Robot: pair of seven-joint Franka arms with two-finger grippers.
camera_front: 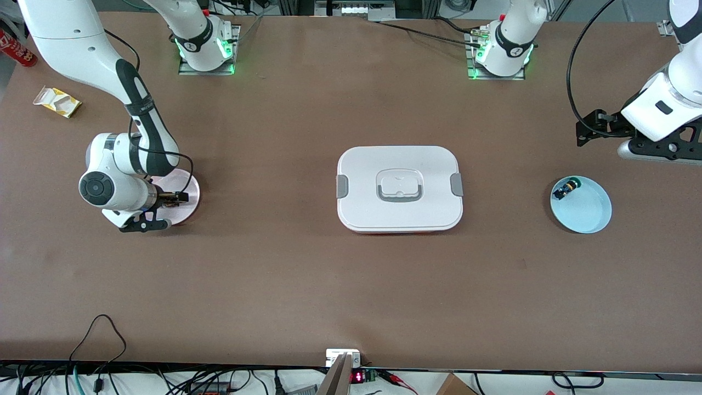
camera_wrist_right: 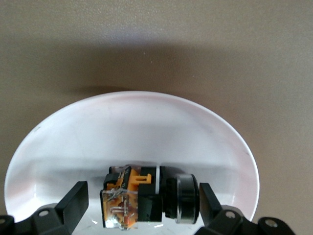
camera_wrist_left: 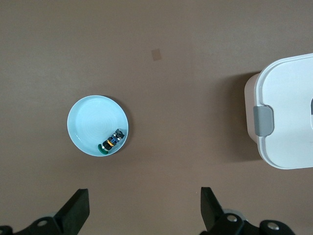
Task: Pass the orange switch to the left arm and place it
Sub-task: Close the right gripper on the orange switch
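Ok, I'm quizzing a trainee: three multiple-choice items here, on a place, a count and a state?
1. The orange switch lies: A on the pink plate; B in a drawer; C in a cup.
2. Plates: A one; B two; C three.
3. The right pincer is: A shut empty; B open around the switch; C unseen.
A: it lies on that plate. B: the pink one plus the blue plate, with the left pincer waiting open over the table near it. B: gaps show beside its fingers.
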